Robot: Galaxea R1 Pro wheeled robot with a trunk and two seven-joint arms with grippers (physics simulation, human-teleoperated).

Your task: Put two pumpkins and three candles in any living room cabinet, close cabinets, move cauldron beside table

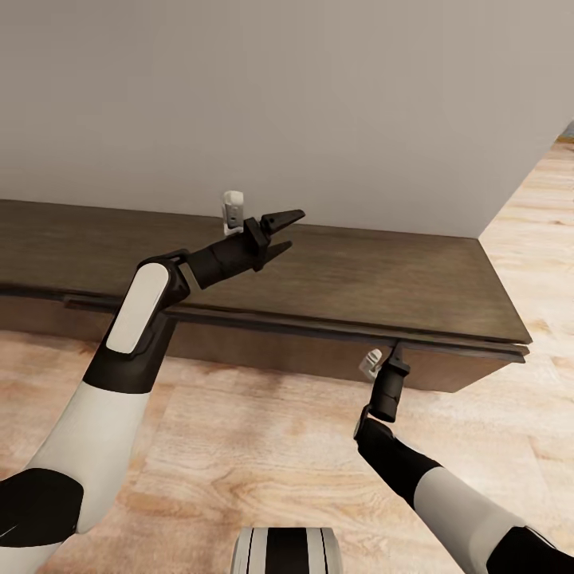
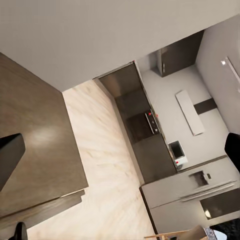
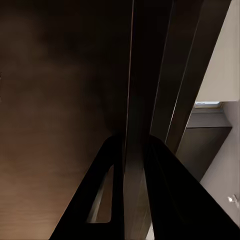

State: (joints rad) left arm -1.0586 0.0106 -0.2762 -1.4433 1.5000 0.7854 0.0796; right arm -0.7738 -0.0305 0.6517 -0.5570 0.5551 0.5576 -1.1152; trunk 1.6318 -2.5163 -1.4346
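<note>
The long, low dark brown wooden cabinet point(image 1: 335, 279) spans nine to three o'clock. The right gripper point(image 1: 395, 347), at five o'clock, has its fingers point(image 3: 165, 190) pinched on the drawer front's top lip point(image 3: 134, 150). Pull or push it squarely; the left gripper point(image 1: 283, 231) hovers spread apart and empty above.

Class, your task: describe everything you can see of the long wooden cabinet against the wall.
The cabinet is a long, low unit of dark brown wood grain, standing on pale plank flooring against a grey wall. Its flat top is bare. A drawer front juts slightly forward along the front edge. The right gripper has its jaws closed around that edge; the left gripper hovers open above the top.
</note>
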